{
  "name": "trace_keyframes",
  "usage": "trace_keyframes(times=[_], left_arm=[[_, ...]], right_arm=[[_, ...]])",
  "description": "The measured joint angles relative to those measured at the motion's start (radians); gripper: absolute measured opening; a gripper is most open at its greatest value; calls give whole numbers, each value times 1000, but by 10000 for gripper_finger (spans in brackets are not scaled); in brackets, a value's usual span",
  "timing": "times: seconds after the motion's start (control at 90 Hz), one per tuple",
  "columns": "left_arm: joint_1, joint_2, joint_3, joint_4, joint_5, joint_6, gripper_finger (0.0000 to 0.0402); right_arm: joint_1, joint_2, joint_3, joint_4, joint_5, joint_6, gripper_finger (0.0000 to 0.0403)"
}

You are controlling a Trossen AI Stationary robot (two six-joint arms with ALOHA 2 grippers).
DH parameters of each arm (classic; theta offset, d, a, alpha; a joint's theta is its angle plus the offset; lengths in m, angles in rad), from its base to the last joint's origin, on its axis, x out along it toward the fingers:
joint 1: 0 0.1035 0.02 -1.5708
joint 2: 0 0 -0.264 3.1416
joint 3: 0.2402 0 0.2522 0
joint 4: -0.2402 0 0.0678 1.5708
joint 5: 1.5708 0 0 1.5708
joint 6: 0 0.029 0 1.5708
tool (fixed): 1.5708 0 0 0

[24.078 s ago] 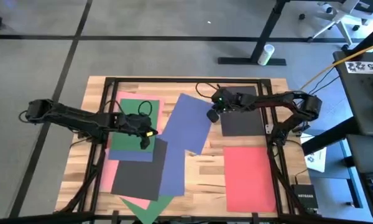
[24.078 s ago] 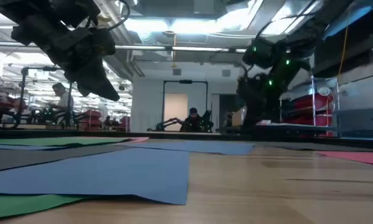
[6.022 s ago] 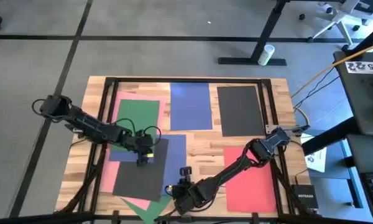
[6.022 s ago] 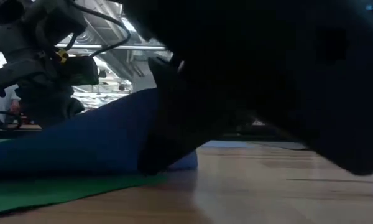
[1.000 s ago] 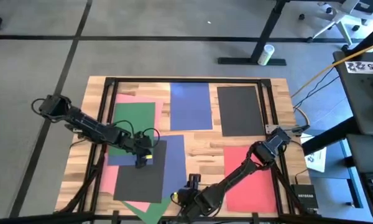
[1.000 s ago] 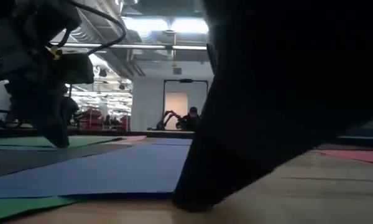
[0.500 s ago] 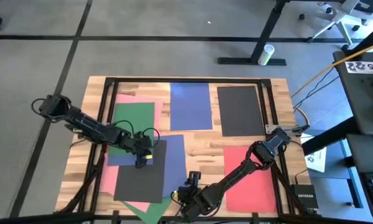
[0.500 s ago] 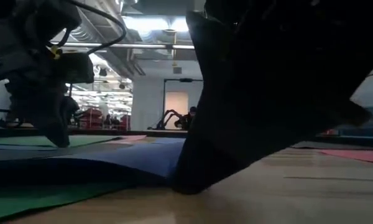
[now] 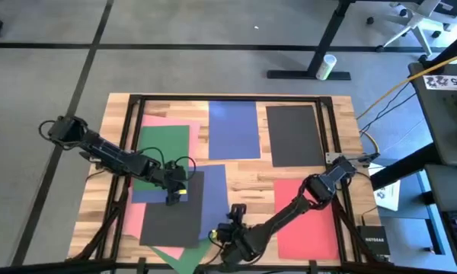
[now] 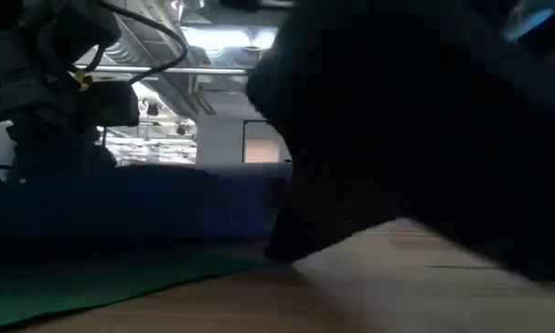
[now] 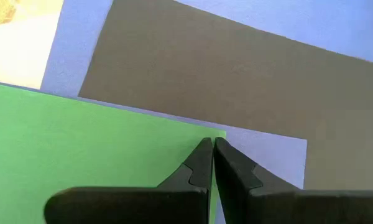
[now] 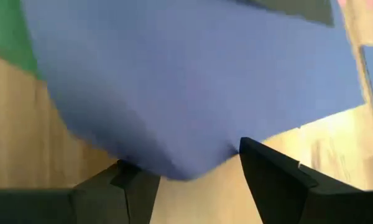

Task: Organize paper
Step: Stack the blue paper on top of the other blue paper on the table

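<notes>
Curling upward, the thin blue construction-paper sheet (image 12: 186,81) lies between the right gripper's (image 12: 193,168) spread fingers; the left gripper (image 11: 211,152) is pressed together.

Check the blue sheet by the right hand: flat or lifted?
Lifted: the blue sheet's near edge bulges up off the wood, between the open right hand's fingers.

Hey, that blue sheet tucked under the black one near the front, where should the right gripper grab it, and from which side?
Take the blue sheet by its free corner nearest the front of the table, where it sticks out past the black sheet. Come in low from the front: that edge bows up off the table, and the right gripper sits open right at it.
</notes>
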Motion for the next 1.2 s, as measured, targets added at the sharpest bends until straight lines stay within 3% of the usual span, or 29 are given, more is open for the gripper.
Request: trace_keyframes(times=[0.267,0.9,1.033,1.2], left_arm=[[0,0,0,0,0,3,0],[0,0,0,0,0,0,0],[0,0,0,0,0,0,0],[-11,0,0,1,-6,0,0]], right_arm=[[15,0,24,9,3,-14,204],[-26,0,-1,199,-8,-307,198],[-32,1,-4,206,-9,-343,157],[-29,1,-4,206,-6,-370,47]])
